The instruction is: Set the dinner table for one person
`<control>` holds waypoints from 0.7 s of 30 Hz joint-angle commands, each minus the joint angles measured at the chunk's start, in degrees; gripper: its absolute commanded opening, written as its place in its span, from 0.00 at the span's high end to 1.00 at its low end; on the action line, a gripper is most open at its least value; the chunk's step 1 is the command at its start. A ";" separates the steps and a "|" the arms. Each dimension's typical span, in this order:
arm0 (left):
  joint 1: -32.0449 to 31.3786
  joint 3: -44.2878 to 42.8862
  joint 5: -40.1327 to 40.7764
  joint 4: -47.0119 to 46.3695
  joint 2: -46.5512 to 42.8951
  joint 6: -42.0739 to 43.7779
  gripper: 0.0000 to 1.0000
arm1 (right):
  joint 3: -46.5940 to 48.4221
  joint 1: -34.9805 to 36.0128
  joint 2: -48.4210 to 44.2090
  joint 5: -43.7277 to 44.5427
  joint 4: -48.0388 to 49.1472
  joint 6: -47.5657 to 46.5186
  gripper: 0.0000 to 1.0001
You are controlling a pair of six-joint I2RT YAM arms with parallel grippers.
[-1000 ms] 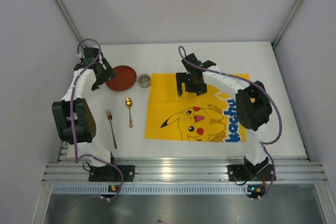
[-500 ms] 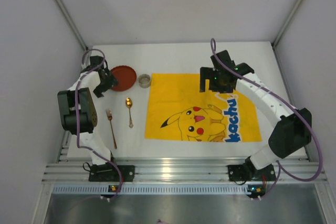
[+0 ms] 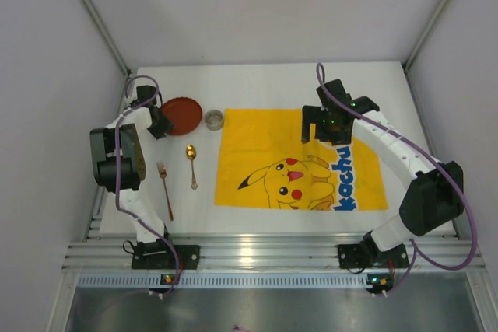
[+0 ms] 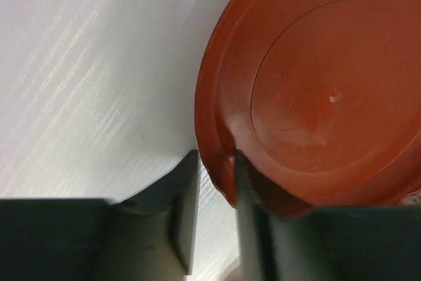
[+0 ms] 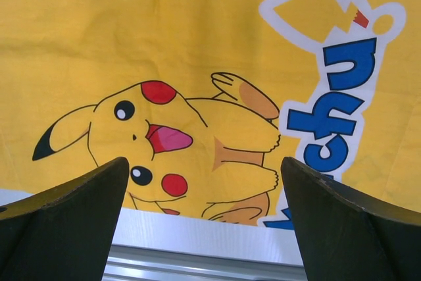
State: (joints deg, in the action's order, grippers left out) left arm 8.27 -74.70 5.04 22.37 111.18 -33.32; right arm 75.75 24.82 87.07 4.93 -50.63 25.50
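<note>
Left gripper (image 3: 160, 124) is at the far left of the table (image 3: 272, 83), on the left rim of the red plate (image 3: 185, 114). In the left wrist view its fingers (image 4: 184, 215) straddle that rim: one outside on the table side, one over the plate's inner slope. The gap is narrow. A sliver of white table shows between the outer finger and the rim, so can't tell if it's actually clamped. The plate lies flat on the table.

Right gripper (image 3: 317, 138) hangs over the far right part of the yellow mat (image 3: 264, 153), jaws spread wide, nothing between them. The right wrist view shows the mat print below it, with a strip of white table and rail at the near edge.

The table is the white surface under everything, with aluminium rails along the near edge. The mat lies flat at centre-right. A small tin (image 3: 214, 120) sits between plate and mat, just beside the plate. The spoon (image 3: 191, 165) and fork (image 3: 165, 190) lie left of the mat, side by side but apart, nearer than the plate.
</note>
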 commanded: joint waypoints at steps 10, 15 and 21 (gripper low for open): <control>0.25 -2.56 1.64 -0.75 -6.74 -1.30 1.00 | 2.04 -1.18 -1.11 1.05 -0.34 -0.27 0.00; -0.19 -6.51 2.08 -0.22 -11.94 -2.36 1.00 | 2.65 -1.79 -2.51 3.07 -0.34 -0.10 0.00; -8.07 -12.40 -4.67 -0.39 -13.27 -1.15 1.00 | 2.57 -3.02 -4.89 6.14 -1.40 0.34 0.00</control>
State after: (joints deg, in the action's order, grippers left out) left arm 5.65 -84.07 4.86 23.35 99.77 -35.40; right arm 75.85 22.94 86.15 7.68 -50.81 25.54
